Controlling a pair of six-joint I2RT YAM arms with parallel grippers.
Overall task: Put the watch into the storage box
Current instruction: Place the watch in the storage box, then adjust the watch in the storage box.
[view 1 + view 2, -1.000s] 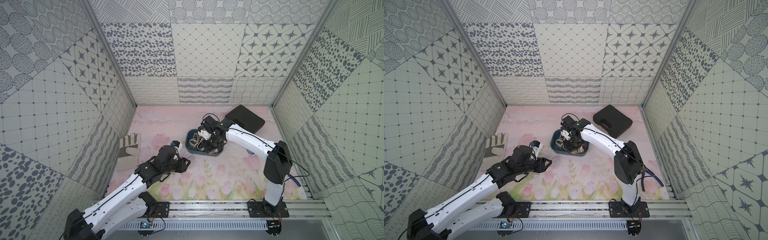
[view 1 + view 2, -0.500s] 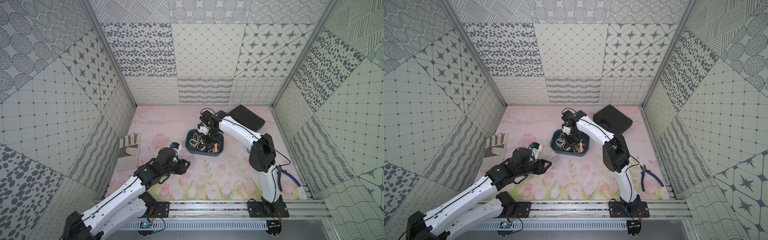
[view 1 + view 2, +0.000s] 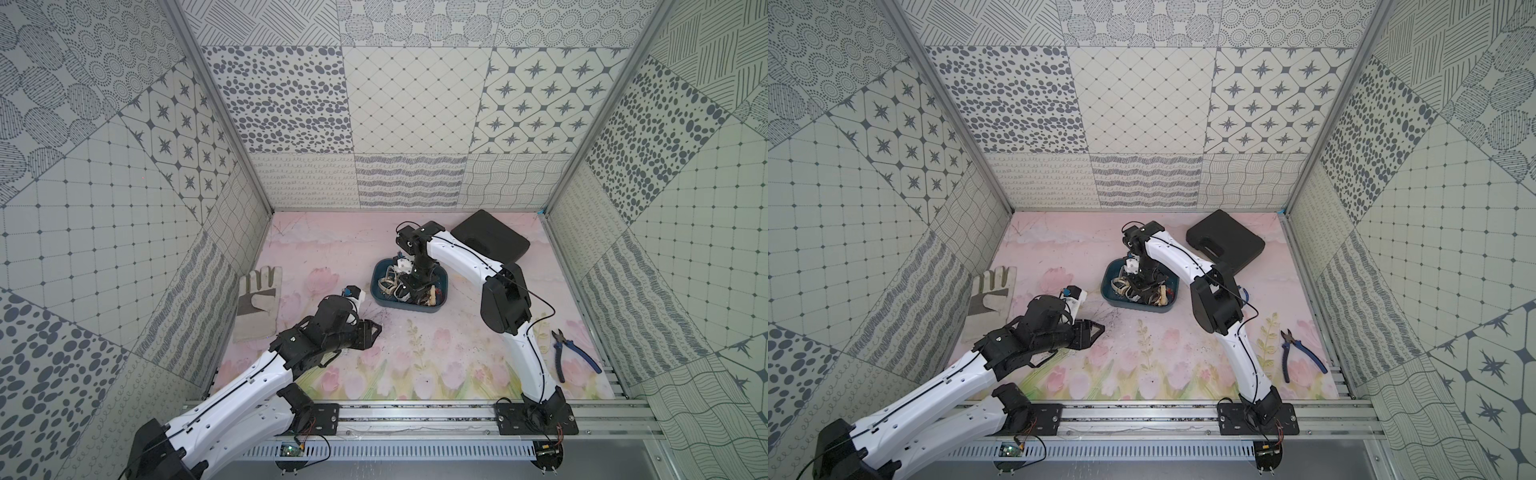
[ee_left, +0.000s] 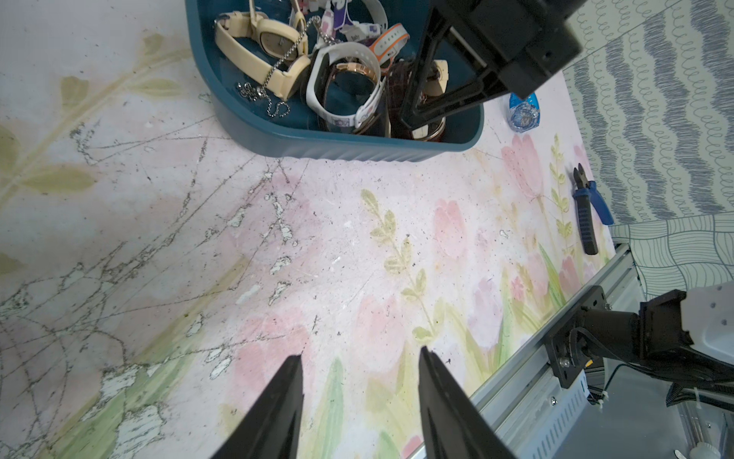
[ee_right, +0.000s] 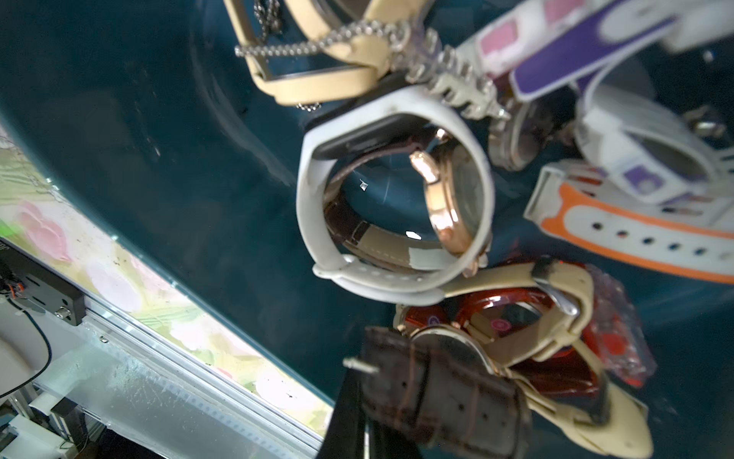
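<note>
Top views: we list a teal storage box (image 3: 415, 311) near the middle of the flowered table (image 3: 415, 353), heaped with watches; the right gripper (image 3: 417, 291) reaching down into it; the left gripper (image 3: 371, 332) low over the table, apart from the box; a grey glove (image 3: 257, 303) by the left wall; a black case (image 3: 490, 241) at the back; blue-handled pliers (image 3: 575, 353) near the right wall

Left wrist view: we note the left gripper (image 4: 359, 353) with its fingers spread and nothing between them, the table beneath; the storage box (image 4: 357, 149) ahead, the right gripper (image 4: 413, 119) dipping among the straps; a blue watch (image 4: 524, 111) lying on the table just beside the box

Right wrist view: we record the right gripper (image 5: 357, 417) clamped on the brown strap of the watch (image 5: 437, 397), which sits inside the storage box (image 5: 178, 179), touching a cream-strapped watch (image 5: 556, 286); a white band (image 5: 317, 198) and an orange-edged strap (image 5: 635, 238) lie close by
</note>
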